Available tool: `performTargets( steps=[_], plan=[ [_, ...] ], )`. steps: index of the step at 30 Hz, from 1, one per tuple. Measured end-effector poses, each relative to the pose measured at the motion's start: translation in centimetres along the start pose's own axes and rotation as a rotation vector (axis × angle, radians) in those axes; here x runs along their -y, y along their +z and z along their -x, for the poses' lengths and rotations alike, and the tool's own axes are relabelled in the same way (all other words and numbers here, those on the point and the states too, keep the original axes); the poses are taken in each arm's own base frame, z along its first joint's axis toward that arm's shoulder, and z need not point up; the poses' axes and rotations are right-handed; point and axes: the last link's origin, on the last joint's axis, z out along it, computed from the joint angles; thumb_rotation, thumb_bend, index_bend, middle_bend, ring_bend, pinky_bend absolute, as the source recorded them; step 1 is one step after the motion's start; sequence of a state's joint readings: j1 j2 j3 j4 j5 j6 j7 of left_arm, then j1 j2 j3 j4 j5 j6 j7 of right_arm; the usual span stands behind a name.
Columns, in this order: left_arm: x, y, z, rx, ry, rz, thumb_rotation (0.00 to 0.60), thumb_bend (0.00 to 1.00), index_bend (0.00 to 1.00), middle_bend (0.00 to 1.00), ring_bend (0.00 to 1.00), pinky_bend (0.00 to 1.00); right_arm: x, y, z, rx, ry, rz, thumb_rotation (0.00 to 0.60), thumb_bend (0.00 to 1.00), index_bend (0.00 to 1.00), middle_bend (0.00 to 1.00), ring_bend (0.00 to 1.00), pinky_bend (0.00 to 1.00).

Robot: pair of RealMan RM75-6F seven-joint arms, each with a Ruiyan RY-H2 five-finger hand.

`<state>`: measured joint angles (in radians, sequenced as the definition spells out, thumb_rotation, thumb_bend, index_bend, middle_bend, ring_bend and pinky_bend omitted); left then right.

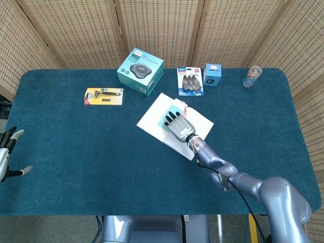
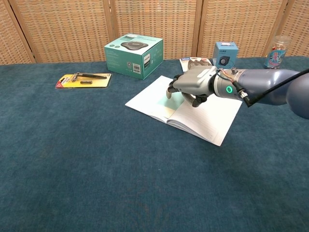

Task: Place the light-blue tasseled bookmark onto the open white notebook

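The open white notebook (image 1: pixel 152 115) (image 2: pixel 207 118) lies at the table's middle. On its left page the light-blue bookmark (image 1: pixel 165 122) (image 2: pixel 171 100) lies flat, its tassel end (image 1: pixel 183 106) toward the far edge. My right hand (image 1: pixel 177 126) (image 2: pixel 194 82) hovers just over the bookmark, fingers spread and pointing down and away, with nothing held; it hides part of the bookmark. At the table's left edge my left hand (image 1: pixel 8 153) is open, far from the notebook.
A teal box (image 1: pixel 140 71) (image 2: pixel 133 54) stands behind the notebook, with a yellow razor pack (image 1: pixel 104 95) (image 2: pixel 83 79) to its left. A blister pack (image 1: pixel 190 81), a small blue box (image 1: pixel 212 74) (image 2: pixel 225 55) and a little jar (image 1: pixel 252 76) (image 2: pixel 276 51) line the far right.
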<state>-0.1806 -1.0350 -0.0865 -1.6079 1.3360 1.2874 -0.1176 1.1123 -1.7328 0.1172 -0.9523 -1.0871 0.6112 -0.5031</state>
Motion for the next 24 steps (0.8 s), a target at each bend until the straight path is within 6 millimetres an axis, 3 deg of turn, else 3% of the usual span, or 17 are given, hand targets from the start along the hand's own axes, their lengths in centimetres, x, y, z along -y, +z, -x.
performTargets(
  steps=[13,24],
  plan=[
    [0.1,0.0,-0.1,-0.002,-0.002,0.000,0.600,0.00,0.00,0.00,0.00,0.00,1.1,-0.2,0.8,0.016,-0.157,-0.021,0.600,1.00,0.18,0.12,0.02,0.19],
    [0.1,-0.1,-0.2,-0.003,-0.005,0.002,0.600,0.00,0.00,0.00,0.00,0.00,1.5,-0.5,0.8,0.026,-0.169,-0.017,0.600,1.00,0.18,0.12,0.02,0.19]
  ],
)
